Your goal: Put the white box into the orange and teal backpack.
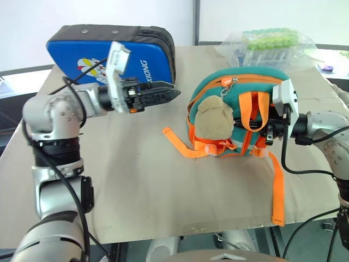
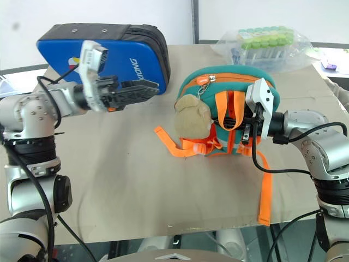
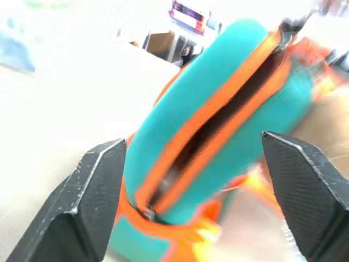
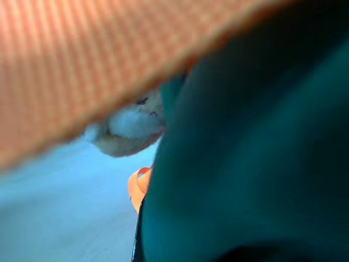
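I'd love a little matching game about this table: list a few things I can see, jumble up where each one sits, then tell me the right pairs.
Things:
1. blue case
2. bag of green-capped tubes
3. backpack
4. tan plush piece

Places:
A. far right corner of the table
B. hanging on the front of the backpack
C. far left part of the table, standing on its edge
D. middle of the table, with the right claw at its straps

Pairs: 1-C, 2-A, 3-D, 4-B
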You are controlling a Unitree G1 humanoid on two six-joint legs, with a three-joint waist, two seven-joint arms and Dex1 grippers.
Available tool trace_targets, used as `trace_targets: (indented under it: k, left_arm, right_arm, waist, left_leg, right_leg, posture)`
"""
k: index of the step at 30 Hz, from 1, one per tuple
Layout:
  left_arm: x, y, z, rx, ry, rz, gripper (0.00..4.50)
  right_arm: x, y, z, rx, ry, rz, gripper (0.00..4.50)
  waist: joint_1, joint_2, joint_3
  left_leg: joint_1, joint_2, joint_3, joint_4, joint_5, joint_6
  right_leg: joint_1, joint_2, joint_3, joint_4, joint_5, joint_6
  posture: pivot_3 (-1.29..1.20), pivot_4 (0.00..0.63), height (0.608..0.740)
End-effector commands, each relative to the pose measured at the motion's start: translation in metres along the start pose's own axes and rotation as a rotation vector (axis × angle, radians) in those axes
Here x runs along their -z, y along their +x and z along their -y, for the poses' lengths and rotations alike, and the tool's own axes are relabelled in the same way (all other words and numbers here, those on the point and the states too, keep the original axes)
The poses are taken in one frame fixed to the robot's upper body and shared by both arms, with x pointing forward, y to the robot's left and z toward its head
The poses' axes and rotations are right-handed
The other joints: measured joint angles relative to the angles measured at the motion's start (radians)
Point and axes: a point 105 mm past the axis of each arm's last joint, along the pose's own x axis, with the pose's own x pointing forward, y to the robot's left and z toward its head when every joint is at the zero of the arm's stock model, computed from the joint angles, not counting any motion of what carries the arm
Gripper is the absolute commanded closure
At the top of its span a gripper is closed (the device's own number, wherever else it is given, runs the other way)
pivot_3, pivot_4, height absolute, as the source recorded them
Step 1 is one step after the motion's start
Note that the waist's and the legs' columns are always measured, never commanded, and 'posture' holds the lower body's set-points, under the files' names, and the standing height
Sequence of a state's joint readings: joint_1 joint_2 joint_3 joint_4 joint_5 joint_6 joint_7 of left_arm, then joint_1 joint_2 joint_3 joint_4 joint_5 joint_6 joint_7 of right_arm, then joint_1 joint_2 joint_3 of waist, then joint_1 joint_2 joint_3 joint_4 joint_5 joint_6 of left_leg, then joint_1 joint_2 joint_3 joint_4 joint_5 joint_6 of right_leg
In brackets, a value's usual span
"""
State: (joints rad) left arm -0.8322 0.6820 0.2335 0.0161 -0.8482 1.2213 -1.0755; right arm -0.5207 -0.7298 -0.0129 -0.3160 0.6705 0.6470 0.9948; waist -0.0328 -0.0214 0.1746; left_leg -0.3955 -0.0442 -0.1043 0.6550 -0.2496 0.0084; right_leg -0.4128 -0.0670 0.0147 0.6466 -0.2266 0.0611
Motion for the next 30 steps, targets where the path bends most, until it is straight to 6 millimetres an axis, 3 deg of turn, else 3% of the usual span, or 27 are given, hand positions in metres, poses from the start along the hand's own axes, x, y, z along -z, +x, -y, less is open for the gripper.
trace_targets:
  k: [1,5,8,12,18,21,24,27,30]
  left_arm:
    - [0.007,0.011,0.049,0.218,-0.101,-0.016,0.5]
    - [0.032,0.037,0.059,0.245,-0.165,-0.07,0.5]
    - [0.04,0.059,0.045,0.149,-0.179,-0.048,0.5]
    - [0.047,0.077,0.04,0.113,-0.186,-0.059,1.72]
    - [0.052,0.082,0.031,0.038,-0.121,-0.086,4.37]
    - [0.048,0.084,0.03,0.039,-0.099,-0.037,4.48]
    - [0.034,0.076,0.037,0.097,-0.084,0.036,4.48]
    - [0.013,0.034,0.043,0.149,-0.043,0.104,4.48]
    - [-0.002,0.005,0.031,0.077,-0.048,0.155,4.48]
  right_arm:
    - [-0.012,0.004,0.0,-0.009,-0.038,0.029,4.5]
    - [-0.013,0.009,-0.003,-0.02,-0.036,0.027,4.5]
    - [-0.013,0.009,-0.004,-0.025,-0.032,0.025,4.5]
    - [-0.015,0.009,-0.007,-0.017,-0.032,0.028,4.5]
    - [-0.02,0.005,-0.004,0.026,-0.026,0.045,4.5]
    - [-0.025,0.005,-0.003,0.052,-0.022,0.072,4.5]
    - [-0.026,0.004,0.0,0.076,-0.022,0.078,4.5]
    - [-0.035,-0.008,0.018,0.189,0.041,0.182,4.5]
    - [-0.052,-0.026,0.035,0.295,0.126,0.343,4.5]
  waist:
    - [0.01,0.0,0.0]
    - [0.019,0.0,0.0]
    - [0.019,0.0,0.0]
    - [0.019,0.0,0.0]
    - [0.021,0.0,0.0]
    - [0.023,0.0,0.0]
    - [0.022,0.0,0.0]
    - [0.013,0.0,0.0]
    - [0.011,0.0,0.0]
  left_leg:
    - [-0.001,0.0,-0.001,0.001,0.0,0.0]
    - [-0.001,-0.002,0.0,0.002,0.0,-0.001]
    - [0.0,-0.002,0.001,0.002,0.0,-0.001]
    - [0.001,-0.002,0.001,0.002,0.001,-0.002]
    - [0.001,-0.003,0.003,0.002,0.001,-0.002]
    - [0.001,-0.003,0.003,0.002,0.001,-0.002]
    - [0.001,-0.003,0.003,0.002,0.001,-0.002]
    - [0.0,-0.002,0.003,0.001,0.001,-0.002]
    - [0.001,-0.001,0.004,-0.002,0.001,-0.002]
  right_leg:
    - [0.0,0.0,0.0,0.0,0.0,0.0]
    - [0.001,-0.002,0.0,0.0,0.001,0.002]
    - [0.0,-0.002,0.001,0.001,0.002,0.001]
    - [0.0,-0.001,0.002,0.002,0.002,0.001]
    - [0.0,-0.002,0.003,0.001,0.002,0.001]
    - [0.0,-0.002,0.003,0.0,0.002,0.001]
    - [0.0,-0.003,0.004,0.0,0.002,0.001]
    - [0.0,-0.002,0.004,0.0,0.002,0.001]
    - [-0.003,-0.001,0.005,0.001,0.002,0.0]
  posture:
    - [0.0,0.15,0.74]
    - [0.0,0.15,0.74]
    - [0.0,0.15,0.74]
    - [0.0,0.15,0.74]
    - [0.0,0.15,0.74]
    - [0.0,0.15,0.74]
    - [0.0,0.15,0.74]
    - [0.0,0.15,0.74]
    - [0.0,0.15,0.74]
